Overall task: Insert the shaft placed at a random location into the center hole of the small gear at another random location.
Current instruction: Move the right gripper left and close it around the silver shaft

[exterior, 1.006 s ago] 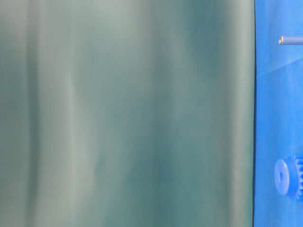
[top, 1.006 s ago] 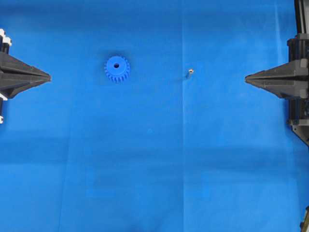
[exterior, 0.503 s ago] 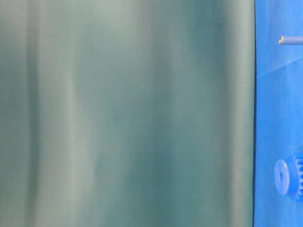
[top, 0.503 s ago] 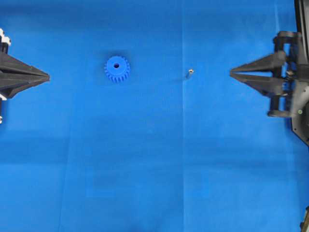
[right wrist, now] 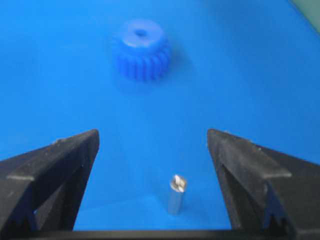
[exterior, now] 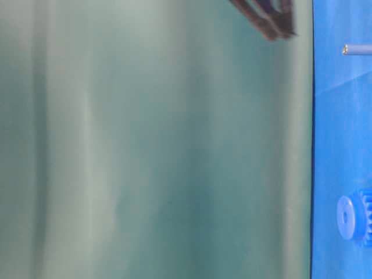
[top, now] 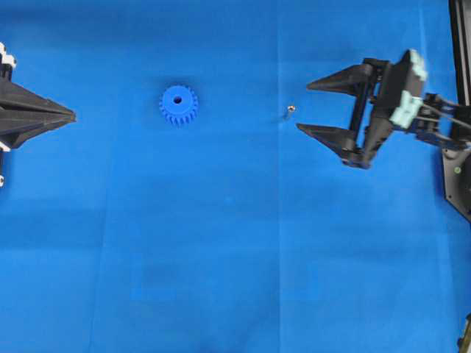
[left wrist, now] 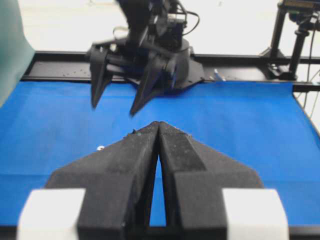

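Between wide right gripper fingers: shaft, untouched.

The right tool has spread wide — and reached in beside the shaft

Creased blue cloth tabletop, blurry, perhaps green backdrop

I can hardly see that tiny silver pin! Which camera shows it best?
The right wrist view: the shaft stands upright and close up, between the open right gripper's fingers. The overhead view shows only a shiny dot. The table-level view catches it at the frame's edge. The left wrist view shows a faint speck.
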{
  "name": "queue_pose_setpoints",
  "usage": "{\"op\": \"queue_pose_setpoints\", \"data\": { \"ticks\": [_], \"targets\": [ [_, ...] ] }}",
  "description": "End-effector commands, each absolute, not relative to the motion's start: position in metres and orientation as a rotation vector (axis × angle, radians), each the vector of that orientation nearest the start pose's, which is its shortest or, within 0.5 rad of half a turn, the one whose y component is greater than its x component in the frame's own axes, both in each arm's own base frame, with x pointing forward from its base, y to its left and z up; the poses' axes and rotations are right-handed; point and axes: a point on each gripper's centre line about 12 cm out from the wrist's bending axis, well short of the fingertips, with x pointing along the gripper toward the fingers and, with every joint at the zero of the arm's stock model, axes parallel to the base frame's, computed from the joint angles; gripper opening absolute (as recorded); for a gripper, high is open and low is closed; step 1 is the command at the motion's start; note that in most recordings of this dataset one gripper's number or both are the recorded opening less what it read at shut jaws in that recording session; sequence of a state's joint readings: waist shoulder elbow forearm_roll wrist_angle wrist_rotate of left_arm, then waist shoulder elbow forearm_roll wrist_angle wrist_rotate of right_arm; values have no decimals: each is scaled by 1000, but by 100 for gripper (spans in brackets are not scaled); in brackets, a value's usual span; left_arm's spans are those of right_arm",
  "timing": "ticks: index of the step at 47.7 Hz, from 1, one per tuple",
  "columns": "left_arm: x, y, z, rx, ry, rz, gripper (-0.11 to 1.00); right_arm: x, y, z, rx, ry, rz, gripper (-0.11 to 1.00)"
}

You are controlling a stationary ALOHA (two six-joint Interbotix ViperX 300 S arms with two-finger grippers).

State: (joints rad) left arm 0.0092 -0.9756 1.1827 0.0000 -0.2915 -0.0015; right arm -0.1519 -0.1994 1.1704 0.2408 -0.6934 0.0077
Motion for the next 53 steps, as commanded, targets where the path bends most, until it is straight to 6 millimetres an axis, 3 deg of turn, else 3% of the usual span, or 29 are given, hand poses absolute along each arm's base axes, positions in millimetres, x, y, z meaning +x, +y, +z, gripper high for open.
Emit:
{"op": "queue_pose_setpoints", "data": {
  "ticks": [1,18,29,44,53],
  "targets": [
    [198,2,301,1,-106,11,0,284,-66,143,202,261,-365,80],
    [198,3,299,1,-103,13,0,301,-75,103,239,369,-436,80],
    [198,3,300,-1,-104,13,0,297,-76,97,251,380,-462,76],
    [198,3,299,1,-103,13,0,298,-73,100,245,365,-450,54],
    [198,3,299,1,-103,13,0,298,-74,101,243,347,-456,26]
  ]
}}
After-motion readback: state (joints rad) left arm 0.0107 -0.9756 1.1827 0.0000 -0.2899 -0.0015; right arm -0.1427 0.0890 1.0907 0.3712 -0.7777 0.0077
